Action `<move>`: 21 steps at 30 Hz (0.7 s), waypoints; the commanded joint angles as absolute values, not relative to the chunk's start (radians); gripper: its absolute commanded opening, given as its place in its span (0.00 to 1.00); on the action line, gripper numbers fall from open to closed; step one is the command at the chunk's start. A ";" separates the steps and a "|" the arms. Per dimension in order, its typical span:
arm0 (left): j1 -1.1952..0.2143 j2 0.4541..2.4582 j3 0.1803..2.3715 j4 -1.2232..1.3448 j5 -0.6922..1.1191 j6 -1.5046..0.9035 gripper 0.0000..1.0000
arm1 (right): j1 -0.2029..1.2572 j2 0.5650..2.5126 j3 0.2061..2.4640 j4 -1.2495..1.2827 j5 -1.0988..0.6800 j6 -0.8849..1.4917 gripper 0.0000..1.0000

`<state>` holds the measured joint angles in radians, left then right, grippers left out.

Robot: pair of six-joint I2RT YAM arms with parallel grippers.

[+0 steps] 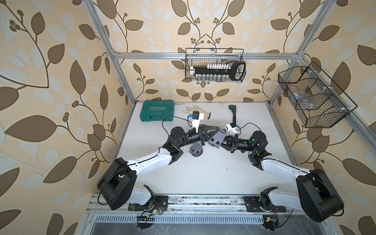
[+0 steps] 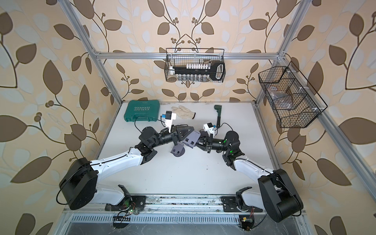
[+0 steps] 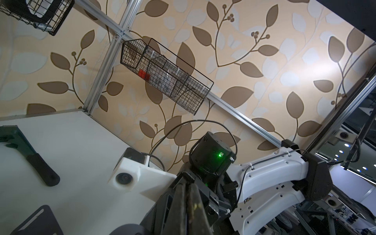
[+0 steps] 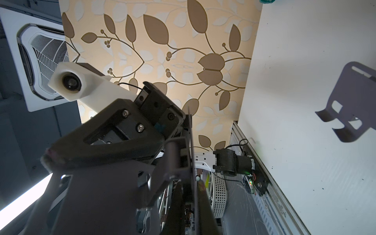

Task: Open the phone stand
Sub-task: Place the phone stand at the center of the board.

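Table (image 1: 203, 179) hosts the job: both arms reach in from the near rail & meet mid-surface. Green tool case (image 1: 157, 110), glove (image 1: 195, 110) & dark-handled tool (image 1: 233, 116) lie along the far edge, well apart from the work, prob. so the arms don't foul them. The grey phone stand (image 1: 217, 139) sits mid-table btwn the pincers, one plate lifted, its round foot (image 1: 198, 154) lower, clear of the surface. Only the right gripper (image 1: 223, 140) is clenched on it, the left shut on nothing beside it, likely one to anchor, the other to swing the hinge. Opening looks unfinished.
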<state>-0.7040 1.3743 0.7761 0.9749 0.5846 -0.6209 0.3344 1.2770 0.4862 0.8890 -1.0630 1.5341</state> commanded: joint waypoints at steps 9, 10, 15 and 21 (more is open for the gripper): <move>-0.744 1.302 0.944 0.906 0.718 -0.527 0.00 | 0.144 1.220 0.541 0.077 -1.206 1.182 0.00; -0.745 1.292 0.950 0.845 0.726 -0.524 0.00 | 0.130 1.218 0.564 0.040 -1.226 1.148 0.00; -0.779 1.311 1.005 0.652 0.814 -0.513 0.00 | 0.137 1.192 0.621 0.029 -1.233 1.116 0.00; -0.795 1.380 1.013 0.668 0.838 -0.566 0.06 | 0.141 1.145 0.660 -0.004 -1.238 1.085 0.00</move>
